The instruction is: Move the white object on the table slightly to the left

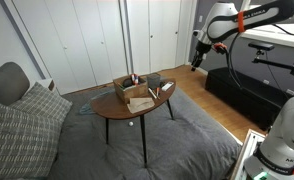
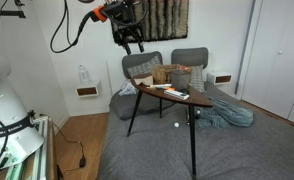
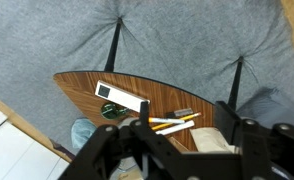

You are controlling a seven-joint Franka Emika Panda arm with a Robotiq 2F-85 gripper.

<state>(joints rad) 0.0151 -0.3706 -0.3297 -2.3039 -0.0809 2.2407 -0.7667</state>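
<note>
The oval reddish-brown wooden table [image 1: 111, 109] stands on a grey bed; it also shows in the other exterior view [image 2: 153, 93] and in the wrist view [image 3: 167, 96]. A flat white rectangular object [image 3: 120, 96] lies on the table near one end; it also shows in both exterior views [image 1: 141, 103] [image 2: 175, 93]. My gripper [image 1: 197, 62] [image 2: 132, 42] [image 3: 187, 140] hangs high above and to the side of the table, well apart from it. It is open and empty.
On the table are a brown cardboard box [image 1: 132, 88] [image 2: 177, 75], pencils [image 3: 172, 123] and a small dark item [image 3: 184, 112]. Grey cushioned headrests [image 1: 22, 120] [image 2: 142, 68] stand near the table. A black bench [image 1: 242, 90] stands by the wall.
</note>
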